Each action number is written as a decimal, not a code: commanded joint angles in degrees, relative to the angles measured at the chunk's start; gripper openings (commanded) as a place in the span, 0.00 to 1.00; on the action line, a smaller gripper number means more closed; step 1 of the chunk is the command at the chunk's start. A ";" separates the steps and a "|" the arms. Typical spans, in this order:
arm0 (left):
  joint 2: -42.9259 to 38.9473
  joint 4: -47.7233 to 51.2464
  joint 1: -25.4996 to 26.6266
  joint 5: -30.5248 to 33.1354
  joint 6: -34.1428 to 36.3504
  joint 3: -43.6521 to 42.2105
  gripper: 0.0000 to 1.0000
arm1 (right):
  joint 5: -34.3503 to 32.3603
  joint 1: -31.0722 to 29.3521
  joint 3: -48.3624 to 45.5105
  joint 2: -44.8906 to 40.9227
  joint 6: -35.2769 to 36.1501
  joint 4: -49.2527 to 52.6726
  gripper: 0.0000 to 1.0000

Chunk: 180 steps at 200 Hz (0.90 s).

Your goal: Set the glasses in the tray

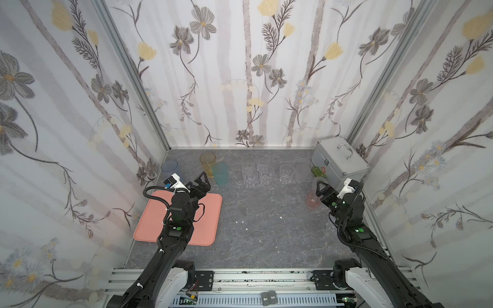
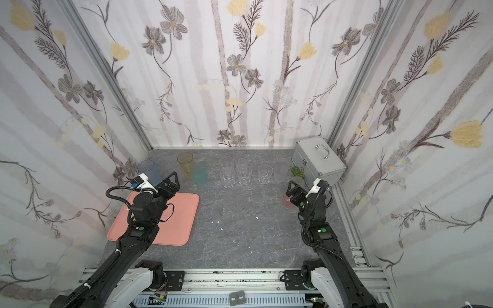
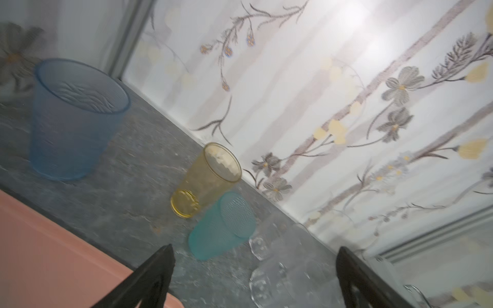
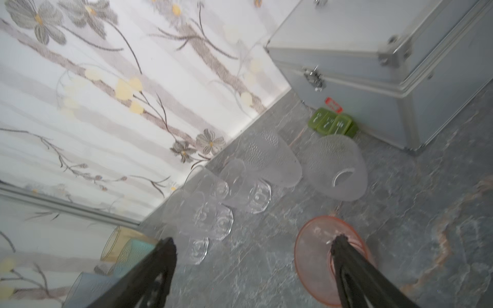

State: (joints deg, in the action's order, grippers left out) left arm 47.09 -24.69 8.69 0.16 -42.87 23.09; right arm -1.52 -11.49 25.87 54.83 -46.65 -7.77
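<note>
Since left pincer [image 3: 254, 250] and right pincer [image 4: 253, 238] both gape wide and empty, centre the left one around the teal tumbler [image 1: 221, 173], just beyond the far corner of the salmon tray [image 1: 210, 213], before closing gently.

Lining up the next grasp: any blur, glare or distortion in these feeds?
Left wrist view: motion-smeared, the frosted blue tumbler soft-edged, a bright glare patch on the flowered wallpaper. Right wrist view: also smeared, the clear faceted glasses blending together. Both top views: sharp, edges bent by the wide lens, those clear glasses faint on the grey marbled tabletop.
</note>
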 commanded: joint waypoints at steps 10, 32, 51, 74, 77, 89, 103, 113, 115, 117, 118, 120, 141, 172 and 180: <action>-2.98 7.46 0.64 -9.30 -10.17 0.92 0.81 | -2.44 -7.36 3.32 3.70 -4.45 6.75 0.89; -1.97 22.37 5.52 -5.86 -5.45 3.80 0.79 | -6.80 -15.04 6.03 7.56 -4.44 8.54 0.89; -0.18 30.84 10.48 0.11 -4.45 3.85 0.75 | -8.92 -20.21 10.03 12.00 -4.57 10.43 0.89; 2.02 35.67 17.33 9.54 -4.00 3.28 0.73 | -11.78 -26.23 15.55 17.90 -2.81 12.53 0.89; 2.30 35.87 18.26 10.84 -4.04 3.23 0.74 | -11.87 -26.67 16.05 18.74 -2.57 12.67 0.89; 3.62 35.96 22.00 15.66 -4.38 2.65 0.74 | -11.33 -28.97 17.78 21.99 -2.15 12.77 0.90; 6.36 35.82 23.90 17.31 -4.75 2.57 0.77 | -9.82 -31.19 20.31 25.47 -1.99 12.40 0.89; 8.94 35.85 24.01 17.41 -4.72 2.65 0.79 | -9.09 -32.77 21.31 27.77 -1.95 11.75 0.89; 9.46 35.85 24.01 17.41 -4.64 2.70 0.79 | -8.93 -33.15 21.57 28.16 -1.95 11.62 0.89; 9.96 35.85 23.99 17.48 -4.58 2.78 0.79 | -8.87 -33.53 21.76 28.52 -1.95 11.52 0.89; 10.22 35.81 24.00 17.49 -4.54 2.76 0.80 | -8.82 -33.70 21.85 28.72 -1.99 11.45 0.89; 10.63 35.79 24.00 17.50 -4.44 2.88 0.80 | -8.71 -33.98 22.10 29.17 -1.96 11.33 0.89; 14.81 35.76 23.93 18.34 -3.21 3.85 0.83 | -7.53 -37.88 24.09 32.81 -2.08 10.01 0.89; 19.91 35.30 23.83 15.10 -2.23 5.87 0.86 | -5.65 -40.17 25.60 36.19 -2.54 8.56 0.89; 20.89 34.54 23.92 13.39 -2.54 6.00 0.86 | -5.00 -40.19 26.11 38.54 -2.65 8.56 0.89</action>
State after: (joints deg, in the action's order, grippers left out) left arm 65.73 10.87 32.58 15.44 -45.98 27.88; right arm -7.94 -51.11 50.54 90.15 -48.95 3.95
